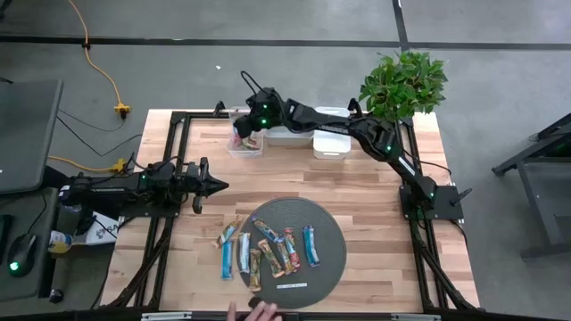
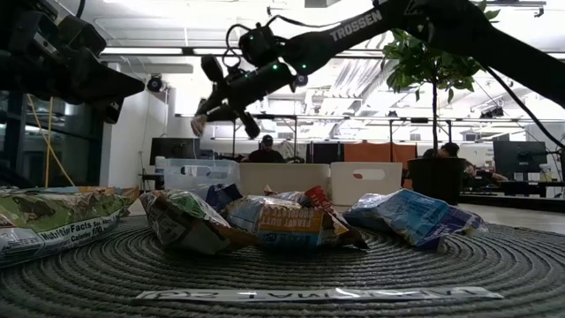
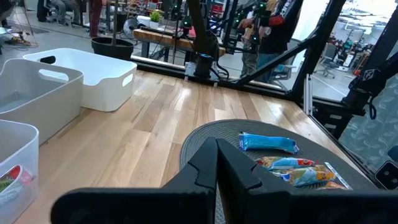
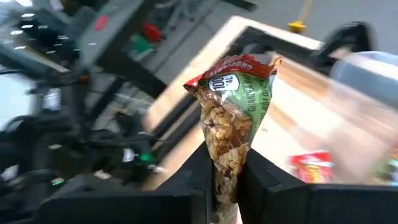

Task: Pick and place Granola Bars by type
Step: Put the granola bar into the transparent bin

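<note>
Several granola bars (image 1: 268, 248) in blue, red and brown-green wrappers lie scattered on a round dark mat (image 1: 332, 234); in the low view they show close up (image 2: 282, 221). My right gripper (image 1: 250, 130) reaches over the clear bin (image 1: 245, 147) at the far side and is shut on one brown-green bar (image 4: 233, 106). A red-wrapped bar (image 3: 15, 177) lies inside that bin. My left gripper (image 1: 219, 185) is shut and empty, hovering left of the mat, its fingers (image 3: 217, 149) pointing toward the bars. My right gripper (image 4: 225, 158) pinches the brown-green bar by one end (image 4: 225, 171) between its two fingers. The rest of the bar sticks out beyond the fingertips, its crimped far end (image 4: 239, 65) free. The bar is lifted clear, above the clear bin.
Two white bins (image 1: 290, 134) (image 1: 332, 143) stand right of the clear one along the far edge. A potted plant (image 1: 406, 85) sits at the far right corner. A white label strip (image 1: 290, 286) lies on the mat's near side. A person's hand (image 1: 259, 310) shows at the near edge.
</note>
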`<control>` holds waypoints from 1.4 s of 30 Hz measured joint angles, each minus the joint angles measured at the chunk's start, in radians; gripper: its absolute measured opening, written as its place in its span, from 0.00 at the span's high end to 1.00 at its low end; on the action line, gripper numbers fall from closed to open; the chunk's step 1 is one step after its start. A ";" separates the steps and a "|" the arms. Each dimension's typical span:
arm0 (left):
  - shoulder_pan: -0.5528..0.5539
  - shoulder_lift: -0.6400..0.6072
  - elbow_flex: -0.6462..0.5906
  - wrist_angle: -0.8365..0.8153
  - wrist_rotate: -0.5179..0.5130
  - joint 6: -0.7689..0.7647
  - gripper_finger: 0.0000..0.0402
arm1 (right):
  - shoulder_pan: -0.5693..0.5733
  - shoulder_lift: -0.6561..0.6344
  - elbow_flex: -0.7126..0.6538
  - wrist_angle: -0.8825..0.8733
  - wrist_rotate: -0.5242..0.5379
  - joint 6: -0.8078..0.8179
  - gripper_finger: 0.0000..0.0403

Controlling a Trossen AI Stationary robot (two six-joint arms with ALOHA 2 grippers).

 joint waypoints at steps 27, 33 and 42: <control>0.000 0.000 0.000 0.000 0.000 0.000 1.00 | -0.029 0.031 -0.002 -0.151 0.040 0.039 0.86; 0.000 0.000 0.000 0.000 0.000 0.000 1.00 | -0.029 0.031 -0.002 -0.150 0.040 0.034 0.84; 0.000 0.000 0.000 0.000 0.000 0.000 1.00 | -0.029 0.031 -0.002 -0.150 0.029 0.014 0.84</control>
